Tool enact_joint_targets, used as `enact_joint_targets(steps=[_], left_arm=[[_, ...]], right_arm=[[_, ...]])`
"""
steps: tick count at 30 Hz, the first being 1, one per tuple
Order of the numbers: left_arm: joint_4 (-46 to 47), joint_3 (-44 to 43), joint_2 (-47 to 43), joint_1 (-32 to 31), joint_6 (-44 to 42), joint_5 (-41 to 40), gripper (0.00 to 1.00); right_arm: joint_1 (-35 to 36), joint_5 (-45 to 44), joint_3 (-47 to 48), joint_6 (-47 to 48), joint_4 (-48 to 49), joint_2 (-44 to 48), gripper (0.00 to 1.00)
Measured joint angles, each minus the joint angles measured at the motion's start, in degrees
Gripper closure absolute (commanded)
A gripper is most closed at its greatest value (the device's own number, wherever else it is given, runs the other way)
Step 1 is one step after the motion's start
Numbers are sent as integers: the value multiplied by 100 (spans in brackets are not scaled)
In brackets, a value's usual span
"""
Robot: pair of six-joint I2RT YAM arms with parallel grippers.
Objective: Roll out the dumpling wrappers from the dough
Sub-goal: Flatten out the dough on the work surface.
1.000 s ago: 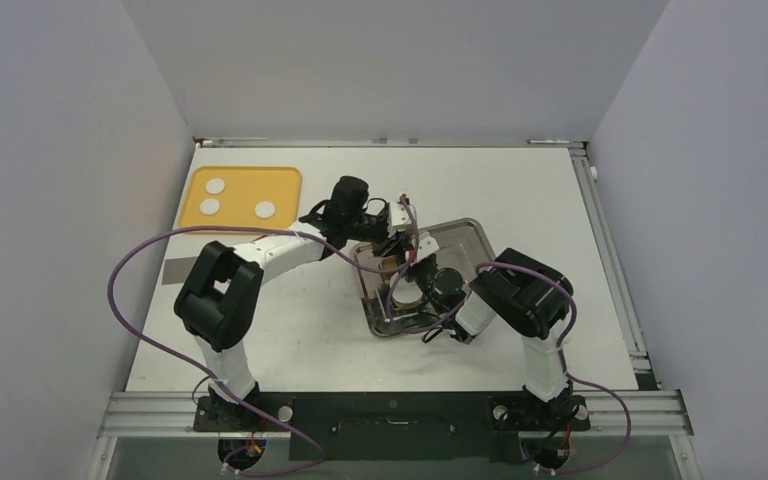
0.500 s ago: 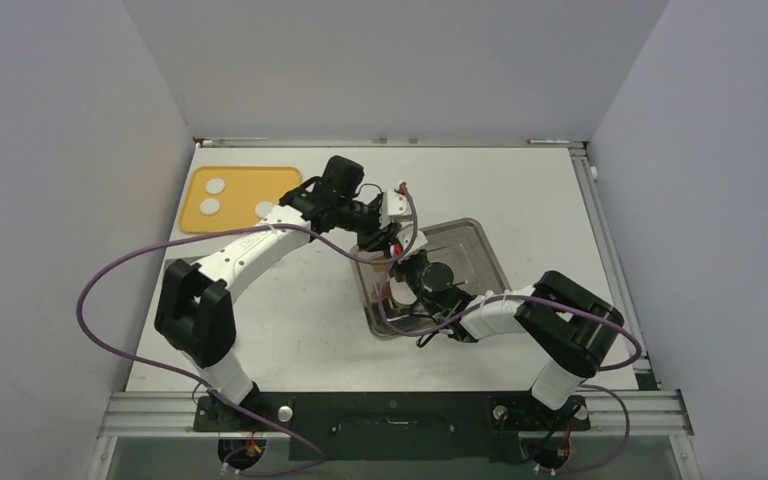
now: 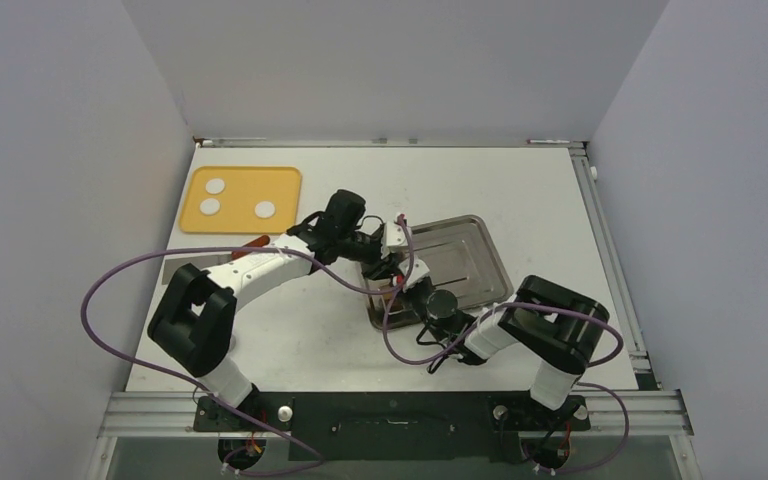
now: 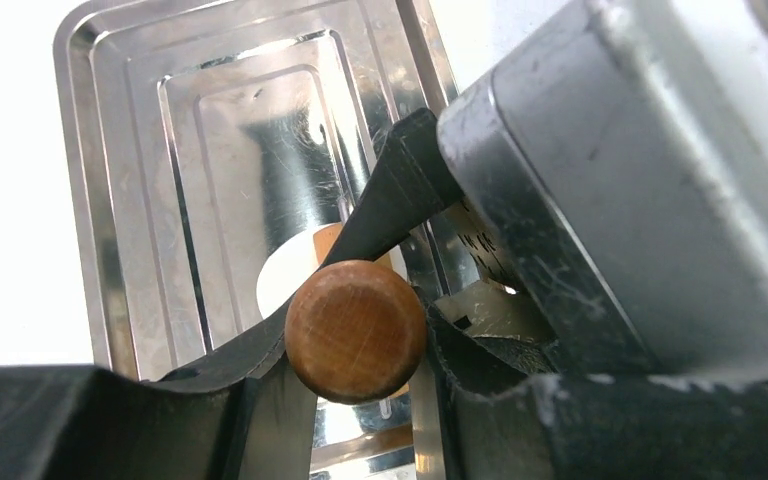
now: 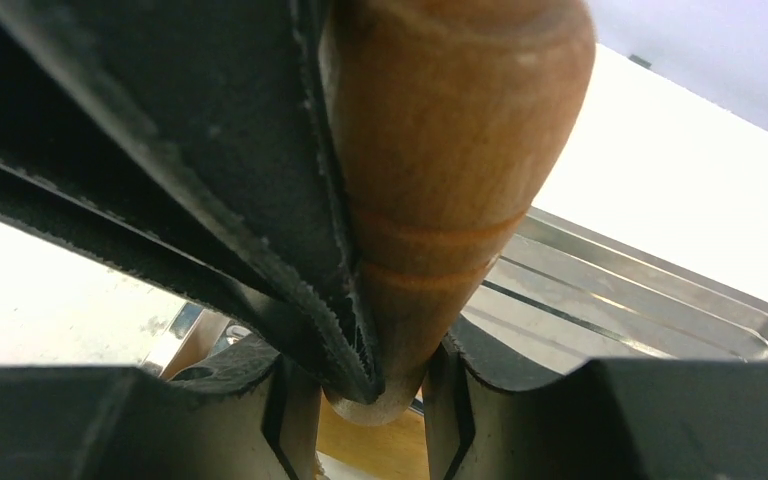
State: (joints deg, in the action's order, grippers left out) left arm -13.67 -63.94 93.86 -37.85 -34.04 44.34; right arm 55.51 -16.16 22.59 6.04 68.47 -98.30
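A wooden rolling pin (image 4: 356, 330) lies low over a metal tray (image 3: 465, 255), held at both ends. My left gripper (image 3: 390, 262) is shut on its far end, and the round wooden tip fills the jaws in the left wrist view. Shut on the near tapered handle (image 5: 440, 180) is my right gripper (image 3: 418, 292). Under the pin, a flat white dumpling wrapper (image 4: 282, 282) lies on the tray floor, partly hidden by a finger. Three small white dough rounds (image 3: 216, 185) (image 3: 209, 206) (image 3: 265, 210) rest on a yellow tray (image 3: 285, 180) at the back left.
A grey flat strip (image 3: 168, 271) lies on the white table left of the left arm, and something small and orange-red (image 3: 256, 241) peeks out behind that arm. Purple cables loop from both arms over the near part of the table. Walls close in on three sides.
Both grippers have come nearer to the arm bases with the rolling pin, after reaching further back half a second ago. The metal tray has turned a little on the table.
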Motion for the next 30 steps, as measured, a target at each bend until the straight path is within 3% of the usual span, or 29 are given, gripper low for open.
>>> enact_joint_targets(steps=[10,22,30], left_arm=[[1582,387,238,0,389,39,100],[1801,-179,811,195,704,111,100],[999,-496,807,195,590,50,100]], right_arm=[[-452,195,-90,-28,2065,-1250,92],[-898,435,319,-46,1965,-1408,92],[-876,529,337,-140,743,-732,92]])
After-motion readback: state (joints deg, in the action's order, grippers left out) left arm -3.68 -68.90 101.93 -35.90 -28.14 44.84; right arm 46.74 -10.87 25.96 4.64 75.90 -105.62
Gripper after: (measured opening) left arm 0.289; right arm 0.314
